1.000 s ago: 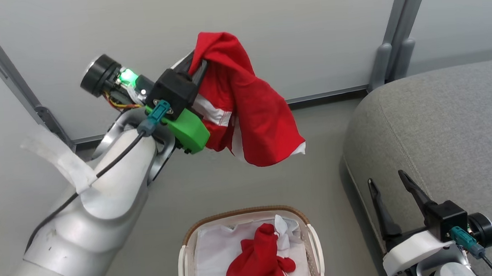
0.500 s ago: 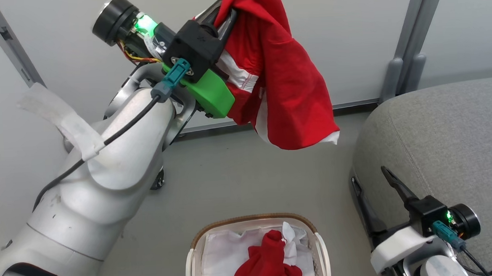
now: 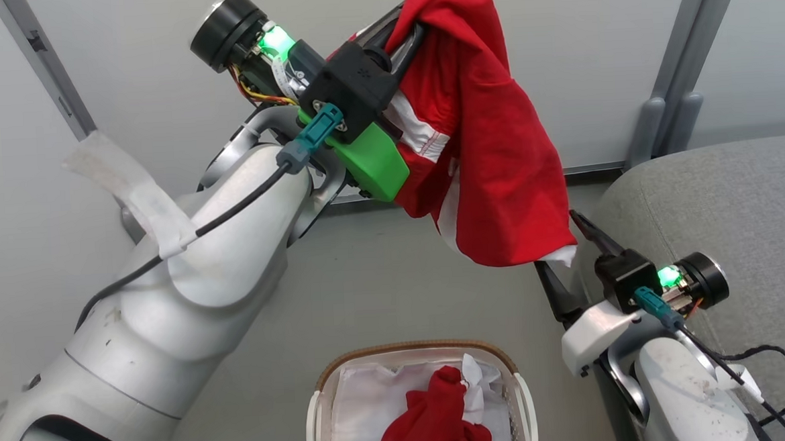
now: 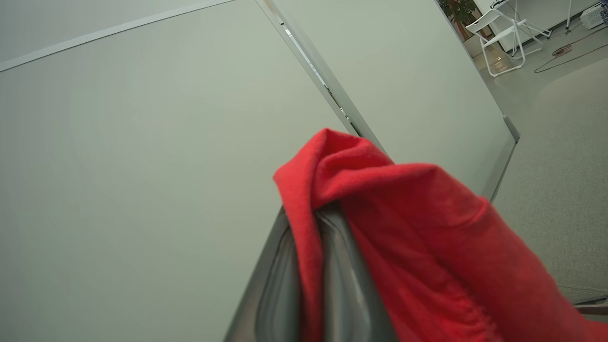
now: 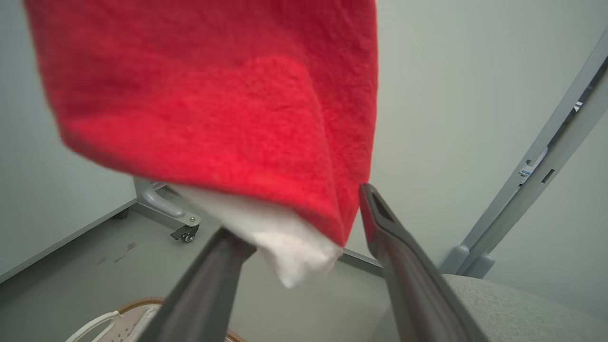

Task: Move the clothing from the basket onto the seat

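The left gripper (image 3: 409,35), raised high before the wall panel (image 3: 122,60), was clamped tight on the top fold of one red garment (image 3: 489,141), which draped down over its fingers (image 4: 275,294). The garment's lower hem, with its white corner, hung between the wide-apart fingers of the right gripper (image 5: 297,213), unpinched. There were two red garments in all. The second garment (image 3: 437,423) lay bunched in the single oval basket (image 3: 399,349) on the floor (image 3: 369,282), atop its white liner (image 3: 362,410). The one grey seat (image 3: 734,209) stood to the right.
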Robot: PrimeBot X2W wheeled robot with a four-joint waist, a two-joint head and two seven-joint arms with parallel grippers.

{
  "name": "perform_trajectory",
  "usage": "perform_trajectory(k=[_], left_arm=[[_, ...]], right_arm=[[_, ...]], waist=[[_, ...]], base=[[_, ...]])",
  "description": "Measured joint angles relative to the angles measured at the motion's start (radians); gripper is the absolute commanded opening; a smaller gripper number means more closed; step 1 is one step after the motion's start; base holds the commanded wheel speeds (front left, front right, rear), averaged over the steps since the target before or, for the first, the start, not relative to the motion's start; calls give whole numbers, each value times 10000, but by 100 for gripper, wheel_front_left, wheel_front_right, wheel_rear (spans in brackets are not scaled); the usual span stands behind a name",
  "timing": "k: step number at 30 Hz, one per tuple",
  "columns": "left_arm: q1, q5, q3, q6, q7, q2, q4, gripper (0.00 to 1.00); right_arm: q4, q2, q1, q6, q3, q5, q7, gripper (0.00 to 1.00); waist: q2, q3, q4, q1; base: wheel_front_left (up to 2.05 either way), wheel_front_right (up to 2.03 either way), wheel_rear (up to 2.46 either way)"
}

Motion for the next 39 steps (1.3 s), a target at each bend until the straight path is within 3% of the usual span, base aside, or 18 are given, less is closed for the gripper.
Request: perform_trajectory(k=[6, 8, 9, 12, 28, 29, 30, 31, 39], left_arm=[[1, -111, -165, 0, -61, -6, -46, 0], [5, -148, -188, 0, -90, -2, -50, 0], [19, -161, -199, 0, -102, 2, -50, 0], [138, -213, -224, 0, -132, 12, -35, 0], [682, -639, -163, 263, -263, 157, 203, 3], [751, -725, -90, 305, -295, 146, 221, 36], [849, -830, -44, 337, -307, 142, 265, 60], [975, -899, -15, 341, -314, 136, 309, 98], [2131, -1488, 176, 445, -458, 38, 842, 100]], right_arm=[[228, -4, -659, 0, 194, -65, 0, 100], [232, 2, -788, 0, 270, -35, 0, 76], [217, 0, -861, 0, 299, -10, 0, 42], [142, -4, -950, 0, 355, 140, 0, 0], [-454, -4, -952, 0, 387, 454, 0, 0], [-462, -4, -952, 0, 376, 462, 0, 0], [-468, -2, -951, 0, 364, 468, 0, 0], [-474, -2, -950, 0, 341, 474, 0, 0], [-899, -2, -939, 0, -278, 483, 0, 0]], waist=[[0, 54, 119, 0], [0, 67, 127, 0], [0, 74, 127, 0], [0, 89, 114, 0], [0, 228, -138, 0], [0, 236, -147, 0], [0, 245, -158, 0], [0, 254, -167, 0], [0, 337, -209, 0]], base=[[0, 0, 0], [0, 0, 0], [0, 0, 0], [0, 0, 0], [0, 0, 0], [0, 0, 0], [0, 0, 0], [0, 0, 0], [0, 0, 0]])
